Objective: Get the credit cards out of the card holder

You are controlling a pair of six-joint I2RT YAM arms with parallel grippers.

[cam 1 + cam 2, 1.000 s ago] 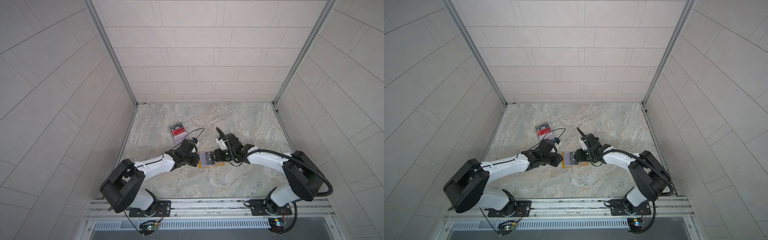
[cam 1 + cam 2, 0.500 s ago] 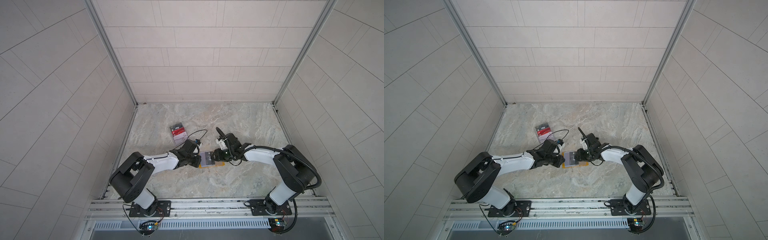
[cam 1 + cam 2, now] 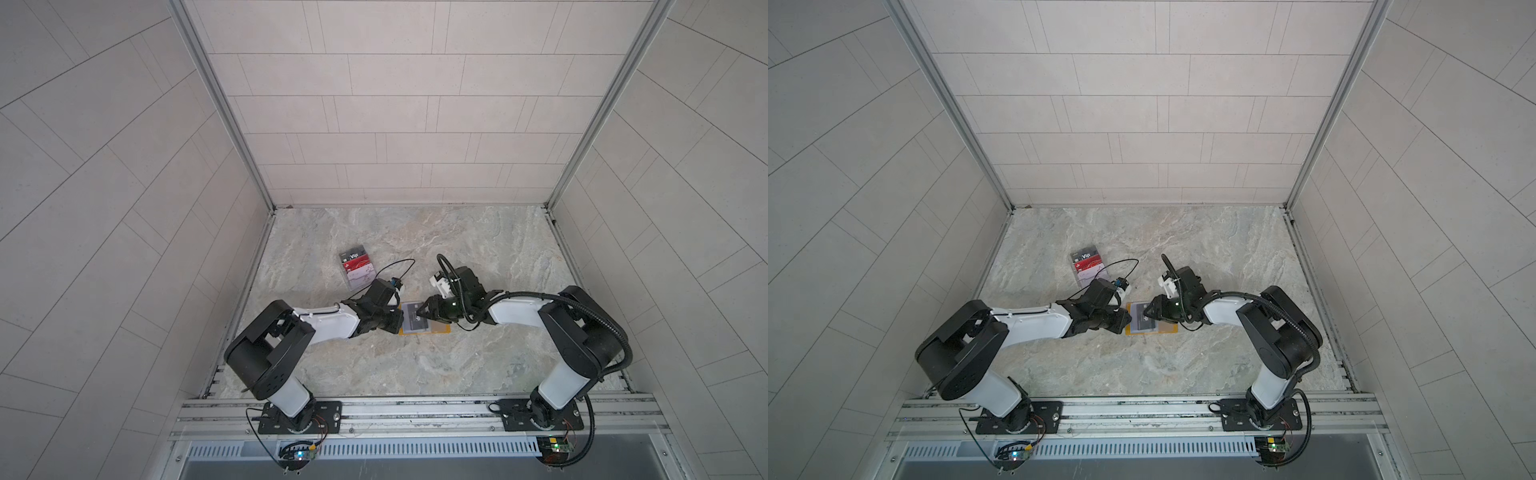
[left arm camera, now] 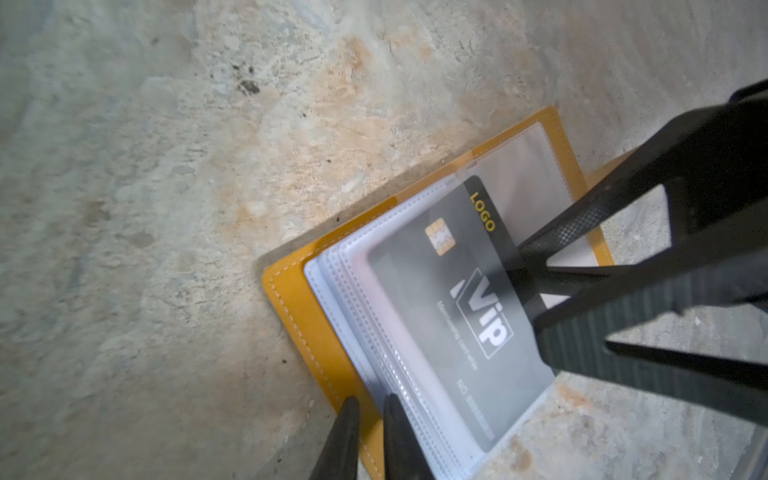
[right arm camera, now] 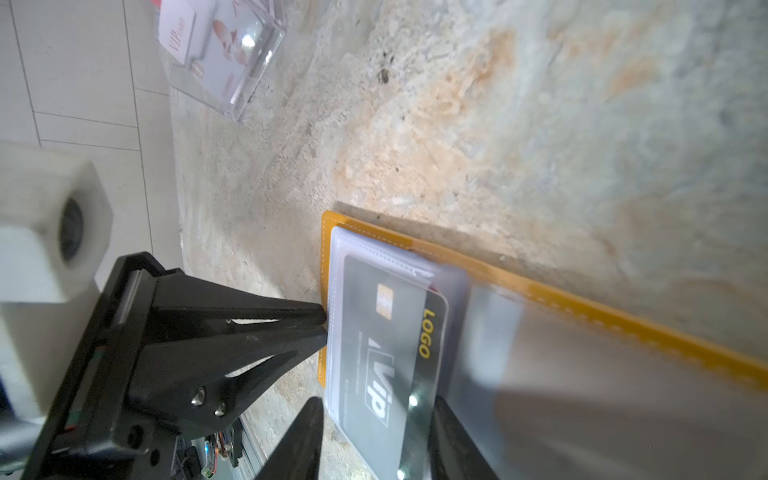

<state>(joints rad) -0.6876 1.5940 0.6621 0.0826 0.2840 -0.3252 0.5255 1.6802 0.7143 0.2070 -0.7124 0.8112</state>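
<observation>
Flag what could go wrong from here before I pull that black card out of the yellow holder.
1. The left gripper pinches only the card holder at its edge, so a pull may drag it across the table.
2. The black Vip card sits mostly inside a clear sleeve; the right gripper, jaws apart over it, may catch the sleeve too.

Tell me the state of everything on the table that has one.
card holder: open, flat on the table
Vip card: still in the card holder
left gripper: fingers shut on card holder's edge
right gripper: fingers apart at the Vip card
acrylic box: holds cards
</observation>
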